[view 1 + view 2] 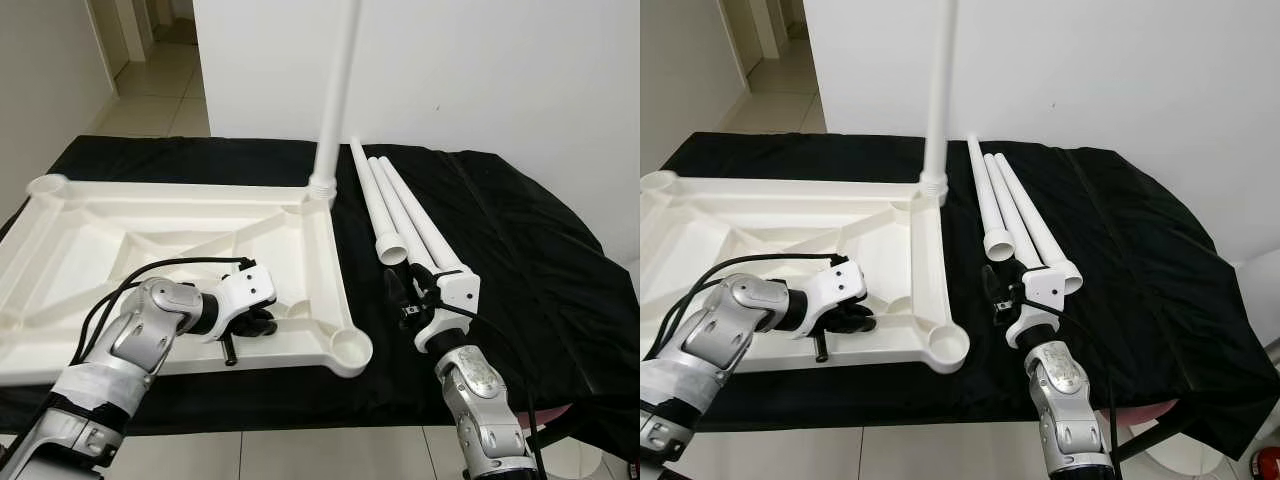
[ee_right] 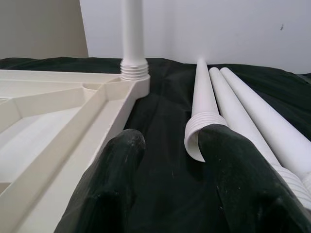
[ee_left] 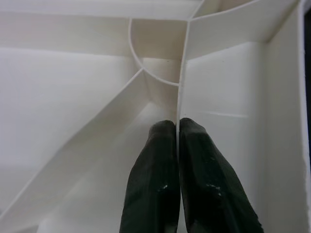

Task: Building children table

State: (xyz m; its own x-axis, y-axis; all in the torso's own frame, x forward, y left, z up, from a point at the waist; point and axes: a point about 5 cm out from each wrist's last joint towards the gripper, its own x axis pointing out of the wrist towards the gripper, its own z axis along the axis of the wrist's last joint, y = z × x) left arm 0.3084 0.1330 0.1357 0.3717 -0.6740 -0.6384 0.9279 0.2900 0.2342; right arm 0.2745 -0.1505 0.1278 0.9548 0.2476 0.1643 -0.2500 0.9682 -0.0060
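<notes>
The white plastic table top (image 1: 60,250) lies upside down on the black cloth. One white leg (image 1: 335,100) stands upright in its far right corner socket. Three loose legs (image 1: 400,210) lie side by side to the right of it. My left gripper (image 1: 262,322) rests inside the top near its near right corner socket (image 1: 350,350); in the left wrist view its fingers (image 3: 155,174) are shut on a thin rib (image 3: 181,87). My right gripper (image 2: 175,136) is open just short of the nearest loose leg's threaded end (image 2: 199,131), which lies ahead of the fingertips.
The black cloth (image 1: 520,260) covers the whole work table and hangs over its right edge. A white wall stands right behind it. Tiled floor and a doorway (image 1: 150,60) lie at the far left. A red object (image 1: 1265,462) sits on the floor at the lower right.
</notes>
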